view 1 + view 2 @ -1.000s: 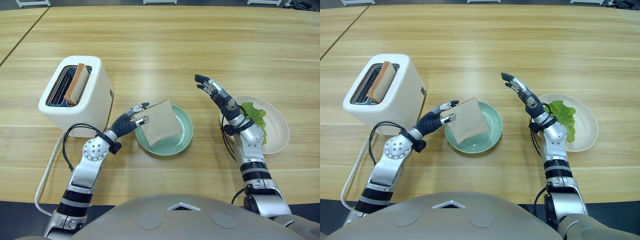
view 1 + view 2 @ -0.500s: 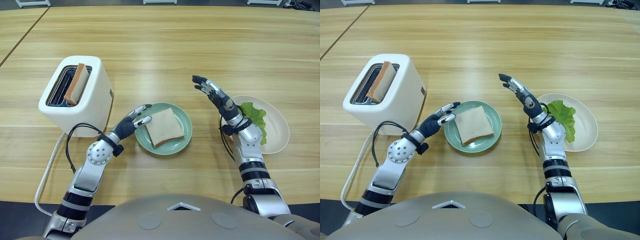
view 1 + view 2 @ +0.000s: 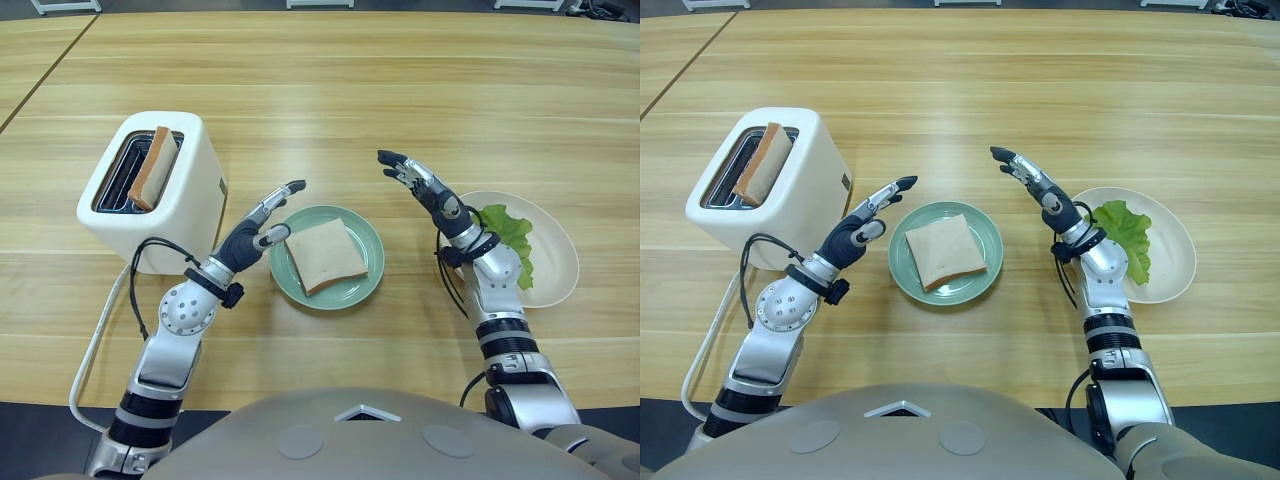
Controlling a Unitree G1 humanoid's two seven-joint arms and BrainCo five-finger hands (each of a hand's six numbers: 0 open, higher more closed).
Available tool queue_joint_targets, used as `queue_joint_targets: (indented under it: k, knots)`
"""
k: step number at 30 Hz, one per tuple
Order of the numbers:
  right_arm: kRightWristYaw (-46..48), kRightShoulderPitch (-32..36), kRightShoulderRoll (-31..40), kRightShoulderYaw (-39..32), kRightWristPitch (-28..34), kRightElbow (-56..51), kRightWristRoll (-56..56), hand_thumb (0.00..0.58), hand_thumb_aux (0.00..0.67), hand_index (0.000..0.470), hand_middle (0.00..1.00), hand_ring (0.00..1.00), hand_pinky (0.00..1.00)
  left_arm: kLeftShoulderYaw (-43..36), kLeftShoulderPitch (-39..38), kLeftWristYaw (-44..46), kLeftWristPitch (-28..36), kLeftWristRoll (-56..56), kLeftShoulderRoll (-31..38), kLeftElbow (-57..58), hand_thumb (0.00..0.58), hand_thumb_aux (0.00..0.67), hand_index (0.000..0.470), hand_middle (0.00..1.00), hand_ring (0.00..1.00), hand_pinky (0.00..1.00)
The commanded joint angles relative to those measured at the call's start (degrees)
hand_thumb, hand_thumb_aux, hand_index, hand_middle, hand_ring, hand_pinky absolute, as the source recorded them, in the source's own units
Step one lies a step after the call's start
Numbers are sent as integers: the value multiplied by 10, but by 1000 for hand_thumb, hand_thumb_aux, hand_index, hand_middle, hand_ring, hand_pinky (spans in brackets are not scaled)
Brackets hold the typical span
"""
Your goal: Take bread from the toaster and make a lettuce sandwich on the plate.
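A slice of bread [image 3: 322, 255] lies flat on the green plate [image 3: 373, 243]. Just left of the rim, the left hand [image 3: 256, 224] is stretched out, holding nothing. A second slice [image 3: 152, 168] stands in the white toaster [image 3: 192, 190]. The right hand [image 3: 425, 187] hovers spread and empty beside the lettuce [image 3: 512, 232] in its cream dish [image 3: 566, 252].

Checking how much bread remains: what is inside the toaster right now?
One bread slice stands in the toaster slot nearer the green plate, its top sticking out. The other slot looks empty. The slice's lower part is hidden inside.
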State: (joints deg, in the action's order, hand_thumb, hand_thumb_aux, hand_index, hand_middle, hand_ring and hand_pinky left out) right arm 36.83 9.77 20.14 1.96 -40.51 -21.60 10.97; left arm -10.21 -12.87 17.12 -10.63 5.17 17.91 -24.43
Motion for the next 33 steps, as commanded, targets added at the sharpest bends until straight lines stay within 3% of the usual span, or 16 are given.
queue_joint_targets:
  k: [1, 5, 10, 23, 33]
  knots:
    - [-30, -8, 117, 79, 10, 63, -58, 0, 0, 0, 0, 0, 0, 25, -34, -25, -63, -23, -20, -1, 0, 0, 0, 0, 0, 0]
    - [-85, -65, 225, 125, 21, 67, -215, 0, 0, 0, 0, 0, 0, 24, -53, -49, -105, 21, -25, 26, 0, 0, 0, 0, 0, 0]
    - [-133, -102, 298, 102, 42, 38, -356, 0, 0, 0, 0, 0, 0, 11, -62, -86, -132, 102, -34, 49, 0, 0, 0, 0, 0, 0]
    - [-305, -62, 384, 20, 113, -56, -541, 0, 0, 0, 0, 0, 0, 0, -76, -97, -135, 123, -34, 48, 0, 0, 0, 0, 0, 0]
    - [-321, -71, 397, -38, 128, -59, -559, 0, 0, 0, 0, 0, 0, -2, -78, -94, -130, 124, -30, 44, 0, 0, 0, 0, 0, 0]
